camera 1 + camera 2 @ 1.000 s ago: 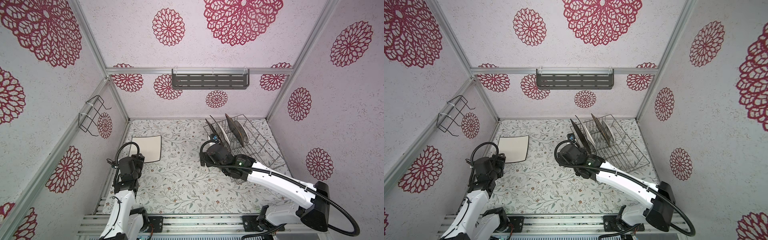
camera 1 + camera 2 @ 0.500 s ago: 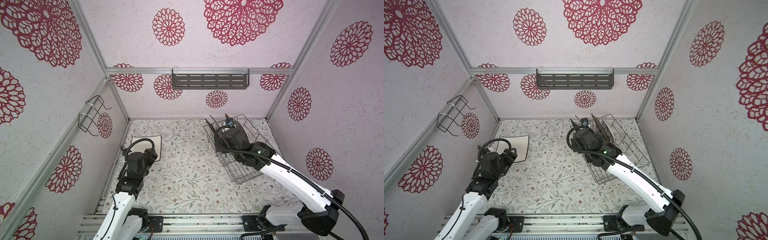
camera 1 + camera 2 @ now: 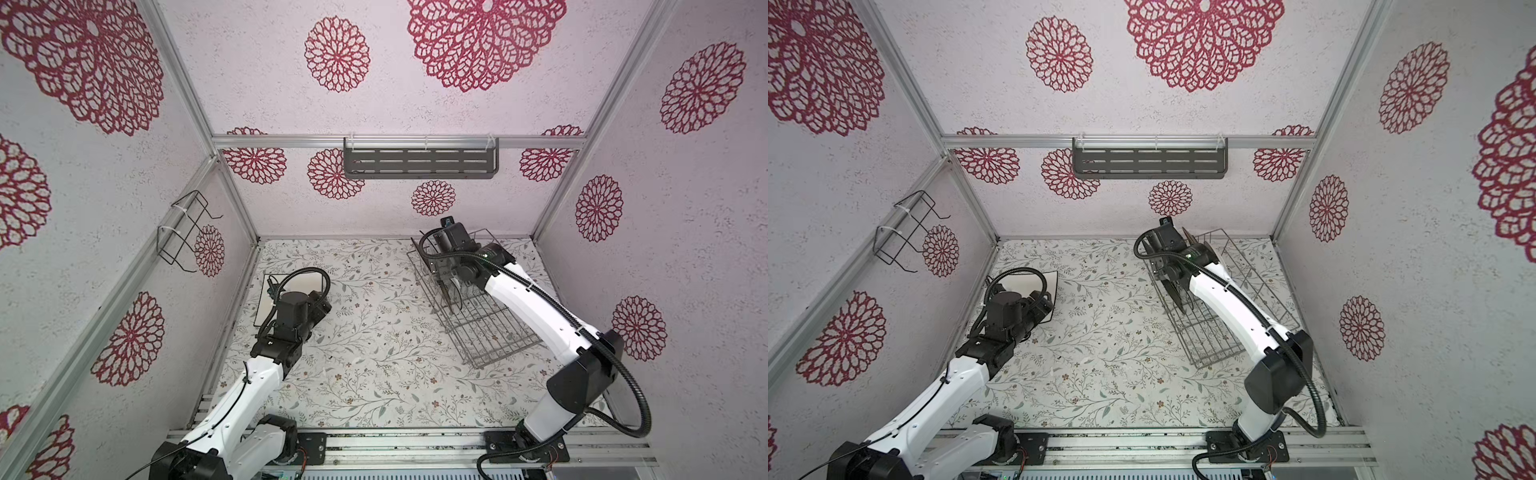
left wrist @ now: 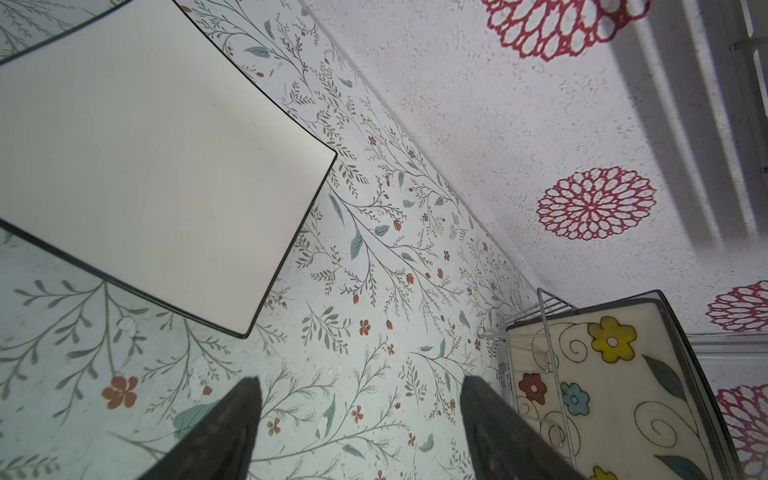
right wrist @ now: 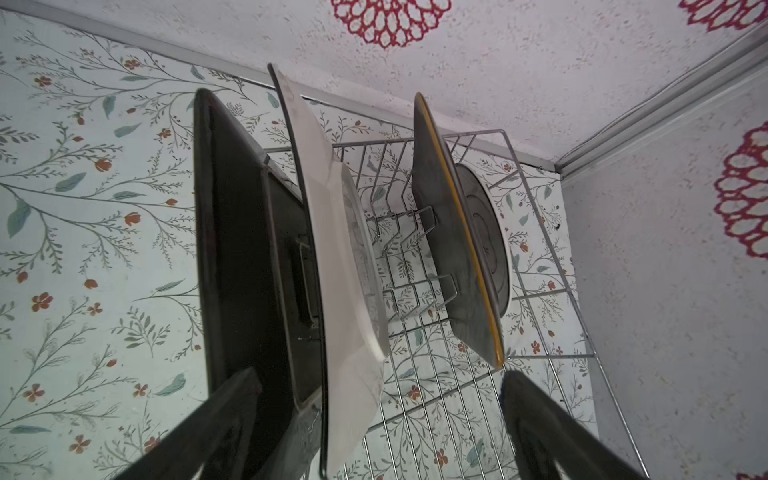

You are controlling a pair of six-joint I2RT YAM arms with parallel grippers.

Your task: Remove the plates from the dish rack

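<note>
Silver wire makes the dish rack (image 3: 492, 332). Four plates stand on edge between its tines: a black plate (image 5: 241, 249) at one end, a white plate (image 5: 332, 232) just beside it, and a grey plate (image 5: 449, 257) with a yellow rim further along with a round plate just behind it. A white square plate (image 4: 145, 158) lies flat on the table, well away from the rack. The left claw (image 4: 361, 428) is near that plate, wide and empty. The right claw (image 5: 382, 436) hangs over the rack, wide, holding nothing. The plates look hard, smooth and slippery, and could break if bumped. I think it is best to pinch one thin top edge and lift straight up, clear of the tines.
</note>
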